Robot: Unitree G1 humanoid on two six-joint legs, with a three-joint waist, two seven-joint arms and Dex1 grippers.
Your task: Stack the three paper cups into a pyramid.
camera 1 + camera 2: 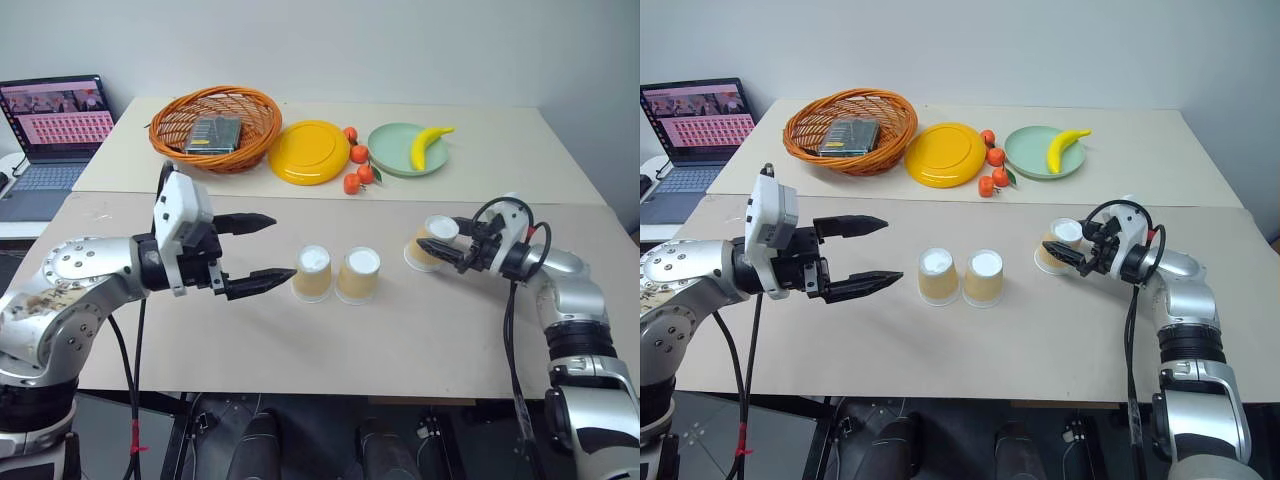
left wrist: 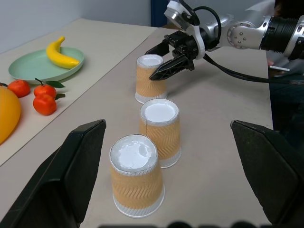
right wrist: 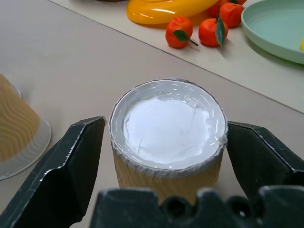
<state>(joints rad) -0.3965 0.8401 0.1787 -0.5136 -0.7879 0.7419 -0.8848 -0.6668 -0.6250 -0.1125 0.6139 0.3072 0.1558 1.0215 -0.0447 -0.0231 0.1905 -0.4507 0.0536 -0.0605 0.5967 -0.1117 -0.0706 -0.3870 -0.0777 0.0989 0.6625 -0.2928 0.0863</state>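
Left gripper (image 1: 258,254): sitting left of centre in the left eye view, fingers spread wide, gripping nothing, pointing toward the cup pair.
Right gripper (image 1: 452,247): reaching in from the right of the frame, fingers straddling the third cup, one on each side; contact with its wall impossible to tell.
First cup (image 1: 312,272): standing upside down at frame centre, white base up, just beside the left gripper's lower fingertip.
Second cup (image 1: 358,275): standing inverted too, touching or nearly touching the first cup on its right.
Third cup (image 3: 167,137): sitting inverted right of centre, apart from the pair, between the right fingers.
Table (image 1: 400,340): carrying all three cups singly, none stacked.
Upper frame: showing basket (image 1: 215,128), yellow plate (image 1: 308,151), tangerines (image 1: 357,170), banana (image 1: 429,145) lying on green plate (image 1: 392,152).
Upper left: showing laptop (image 1: 50,135) standing open.
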